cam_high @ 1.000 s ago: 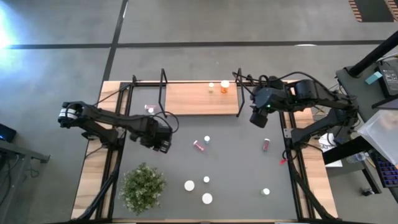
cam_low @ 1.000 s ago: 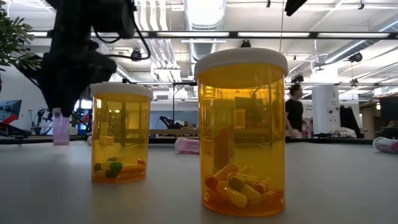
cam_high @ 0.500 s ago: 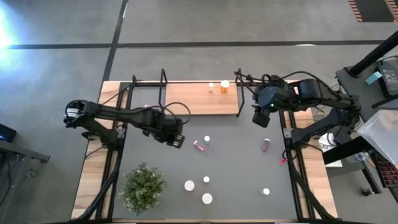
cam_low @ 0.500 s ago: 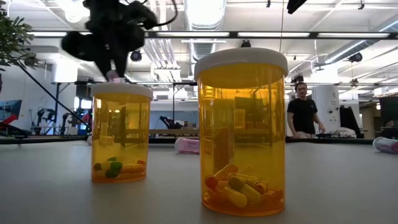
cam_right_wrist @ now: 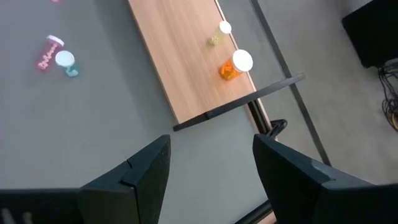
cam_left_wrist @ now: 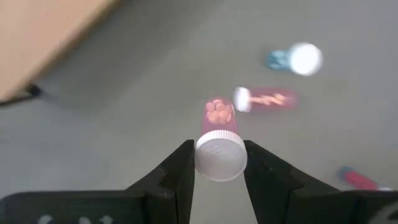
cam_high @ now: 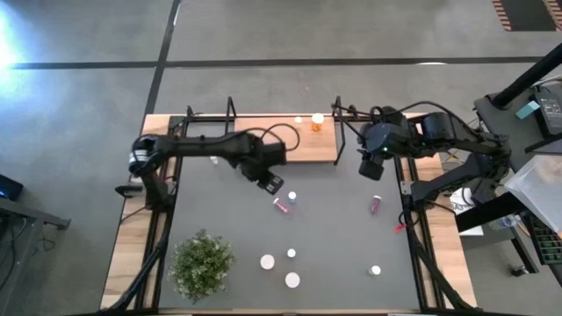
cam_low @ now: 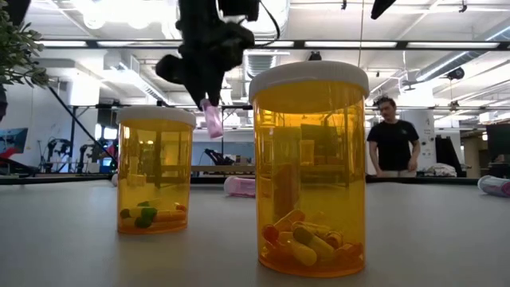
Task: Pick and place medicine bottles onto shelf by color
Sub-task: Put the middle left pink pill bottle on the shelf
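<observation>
The left gripper hangs over bare mat just off the shelf front edge, clamped on a pink bottle by its white cap. A second pink bottle lies at its five o'clock, close by. At three o'clock, well apart, the right gripper waits with fingers spread and empty past the shelf's end frame.

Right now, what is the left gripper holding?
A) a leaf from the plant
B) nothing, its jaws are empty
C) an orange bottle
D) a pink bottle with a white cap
D: the left wrist view shows the left gripper closed on the white cap of a pink bottle, and the low view shows that bottle hanging clear above the table.
</observation>
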`<state>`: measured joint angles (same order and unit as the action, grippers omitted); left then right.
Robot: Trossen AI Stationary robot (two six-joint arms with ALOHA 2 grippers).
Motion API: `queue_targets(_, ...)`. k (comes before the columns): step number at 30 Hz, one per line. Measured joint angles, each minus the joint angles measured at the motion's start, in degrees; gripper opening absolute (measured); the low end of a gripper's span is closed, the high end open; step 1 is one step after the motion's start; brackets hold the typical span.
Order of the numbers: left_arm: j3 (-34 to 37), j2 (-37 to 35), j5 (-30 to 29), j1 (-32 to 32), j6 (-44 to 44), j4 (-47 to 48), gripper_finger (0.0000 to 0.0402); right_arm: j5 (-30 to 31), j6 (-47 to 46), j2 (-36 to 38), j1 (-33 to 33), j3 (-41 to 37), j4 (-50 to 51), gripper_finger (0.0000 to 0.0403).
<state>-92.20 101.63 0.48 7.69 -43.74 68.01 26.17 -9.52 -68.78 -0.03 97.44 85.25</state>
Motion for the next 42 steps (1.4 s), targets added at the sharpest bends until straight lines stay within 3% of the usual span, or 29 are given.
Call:
queue_targets(13,-2.5,4.0,-0.9,12.6,13.4,1.5,0.0101,0.0,-4.1,1.0,0.0,-5.6,-0.8,0.0219)
queue_targets(22,-2.5,4.0,-1.3,20.5,29.8,1.5,0.0101,0.0,-7.5,0.1,0.0,-5.7,-5.3,0.0219)
queue_targets(26,-3.0,4.0,-1.9,22.4,38.8,1.5,0.0101,0.0,-8.8,0.1,0.0,-5.7,-7.7,0.0219)
queue_targets(33,-5.1,4.8,-11.1,23.3,53.7,1.5,0.0101,0.0,-10.3,0.1,0.0,-5.7,-10.2,0.0219)
queue_targets(38,-8.8,9.2,-11.5,23.8,58.7,1.8,0.0101,1.1,-10.3,0.1,0.0,-5.7,-12.3,0.0219)
queue_targets(42,-13.1,14.1,-11.6,24.7,62.4,7.4,0.0101,1.2,-11.0,0.1,0.0,-5.7,-12.4,0.0219)
